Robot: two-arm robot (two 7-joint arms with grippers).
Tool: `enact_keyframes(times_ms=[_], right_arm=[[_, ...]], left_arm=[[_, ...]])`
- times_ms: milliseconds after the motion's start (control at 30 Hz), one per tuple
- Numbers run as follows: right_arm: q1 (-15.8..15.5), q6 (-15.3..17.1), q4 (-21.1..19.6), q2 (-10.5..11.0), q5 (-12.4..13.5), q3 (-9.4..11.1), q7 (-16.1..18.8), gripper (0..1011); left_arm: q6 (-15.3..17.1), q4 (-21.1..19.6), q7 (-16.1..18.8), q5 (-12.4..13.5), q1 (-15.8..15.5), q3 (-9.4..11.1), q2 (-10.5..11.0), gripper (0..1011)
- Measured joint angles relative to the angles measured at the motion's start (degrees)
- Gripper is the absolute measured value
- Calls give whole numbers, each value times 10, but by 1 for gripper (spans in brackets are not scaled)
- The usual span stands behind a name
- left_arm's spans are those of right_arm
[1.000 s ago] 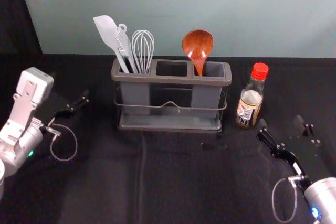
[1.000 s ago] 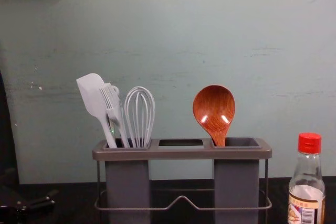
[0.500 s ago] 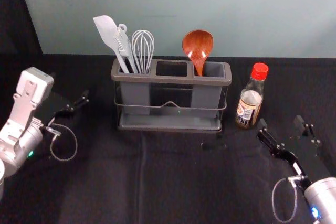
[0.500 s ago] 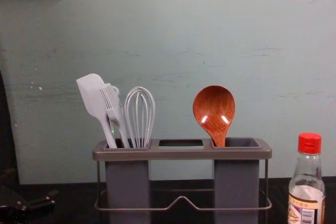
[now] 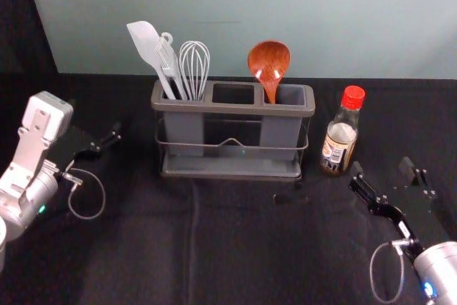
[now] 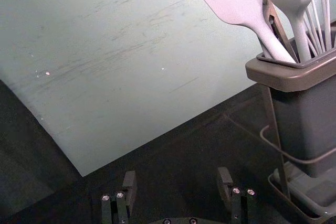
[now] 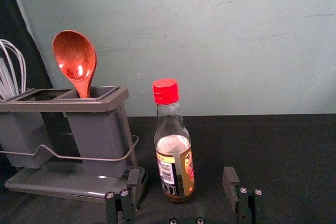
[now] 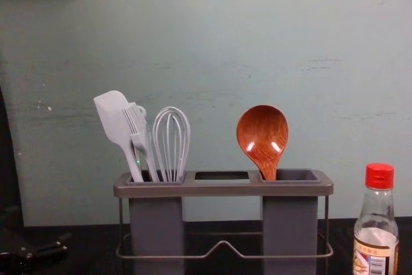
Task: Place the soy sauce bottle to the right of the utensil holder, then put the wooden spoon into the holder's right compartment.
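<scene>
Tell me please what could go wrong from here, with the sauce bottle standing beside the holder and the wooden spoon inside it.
The open right hand has one fingertip close to the soy sauce bottle; a forward or sideways move might tip it.
The wooden spoon leans in the right compartment, its heavy-looking bowl high above the rim, so a bump to the holder could make it swing.
</scene>
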Motion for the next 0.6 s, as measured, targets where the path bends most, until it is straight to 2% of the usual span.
enact_keyframes(times_ms=[600], right_arm=[[0, 0, 0, 0, 0, 0, 0, 1003]], left_arm=[[0, 0, 0, 0, 0, 0, 0, 1005]])
